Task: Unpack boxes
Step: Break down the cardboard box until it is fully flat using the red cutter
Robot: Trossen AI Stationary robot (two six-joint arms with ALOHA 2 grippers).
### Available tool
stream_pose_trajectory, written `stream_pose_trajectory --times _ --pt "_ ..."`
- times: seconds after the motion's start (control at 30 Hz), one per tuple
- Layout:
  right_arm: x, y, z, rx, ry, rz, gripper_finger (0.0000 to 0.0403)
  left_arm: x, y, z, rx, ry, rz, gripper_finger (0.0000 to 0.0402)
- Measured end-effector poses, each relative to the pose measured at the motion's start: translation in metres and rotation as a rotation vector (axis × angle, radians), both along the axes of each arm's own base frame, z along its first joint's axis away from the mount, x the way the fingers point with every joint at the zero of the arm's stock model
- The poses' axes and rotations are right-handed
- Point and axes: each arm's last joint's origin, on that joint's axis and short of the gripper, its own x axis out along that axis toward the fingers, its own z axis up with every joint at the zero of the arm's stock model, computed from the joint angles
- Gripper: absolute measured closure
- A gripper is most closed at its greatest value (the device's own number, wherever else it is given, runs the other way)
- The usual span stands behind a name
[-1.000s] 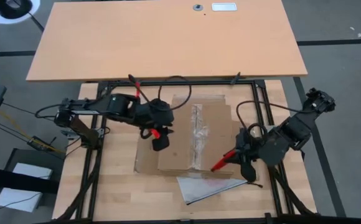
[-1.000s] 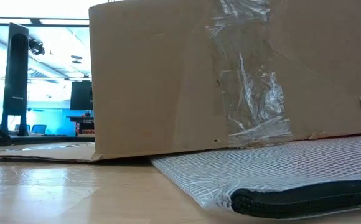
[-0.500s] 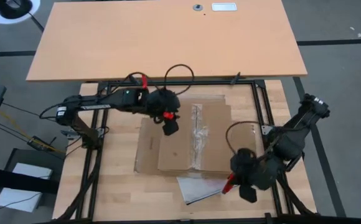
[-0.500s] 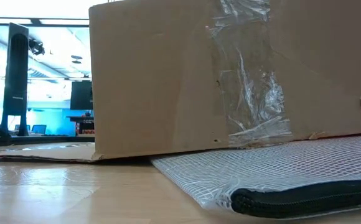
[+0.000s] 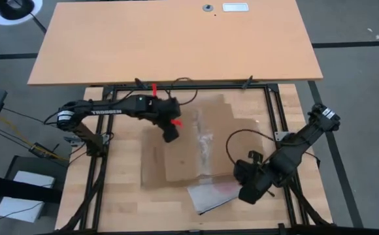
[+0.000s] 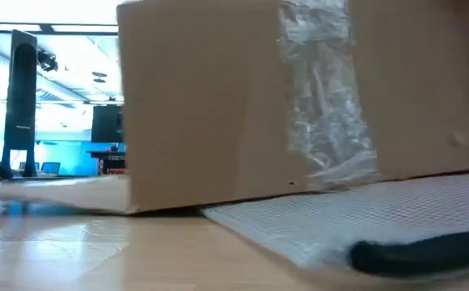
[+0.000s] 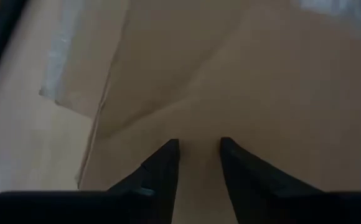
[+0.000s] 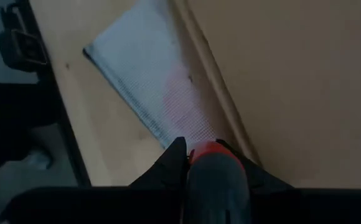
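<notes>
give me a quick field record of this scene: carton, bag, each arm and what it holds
carton: brown cardboard carton mid-table, taped seam on top
bag: mesh zip bag beside the carton's near edge, partly under it
left gripper: left gripper over the carton's far left part, jaws apart, holding nothing
right gripper: right gripper near the bag, jaws shut on red-handled cutter

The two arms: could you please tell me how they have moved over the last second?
The right gripper, shut on the red-handled box cutter, drew back off the cardboard carton to the mesh zip bag. The left gripper moved toward the carton's far left part, jaws apart. The bag shifted a little to the right.
</notes>
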Motion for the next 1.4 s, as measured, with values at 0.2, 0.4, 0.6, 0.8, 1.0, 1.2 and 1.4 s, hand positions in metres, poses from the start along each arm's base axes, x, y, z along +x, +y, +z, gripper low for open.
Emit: stream_pose_trajectory --times 0.2,0.4,0.6,0.8,1.0,1.2,1.4 --pt "-0.006 -0.029 0.019 -0.014 -0.029 -0.011 0.0347 -0.021 -0.044 0.010 -0.094 0.066 0.114 0.0271" --pt "-0.003 -0.065 0.028 -0.089 -0.032 -0.019 0.0347 -0.036 -0.095 0.022 -0.215 0.003 0.186 0.0271" --pt "0.009 -0.095 0.030 -0.115 0.001 0.027 0.0347 -0.045 -0.136 0.023 -0.276 -0.015 0.189 0.0271" --pt "0.005 -0.109 0.045 -0.027 -0.019 0.068 0.0347 -0.054 -0.146 0.062 -0.281 -0.094 0.159 0.0271" --pt "-0.006 -0.112 0.093 0.074 -0.207 0.053 0.0347 -0.059 -0.130 0.125 -0.141 -0.263 -0.061 0.0271" --pt "0.006 -0.109 0.111 0.098 -0.411 -0.008 0.0347 -0.061 -0.075 0.139 0.053 -0.241 -0.137 0.0260" --pt "0.029 -0.111 0.106 0.004 -0.482 -0.124 0.0347 -0.058 -0.023 0.124 0.046 -0.180 -0.237 0.0227"
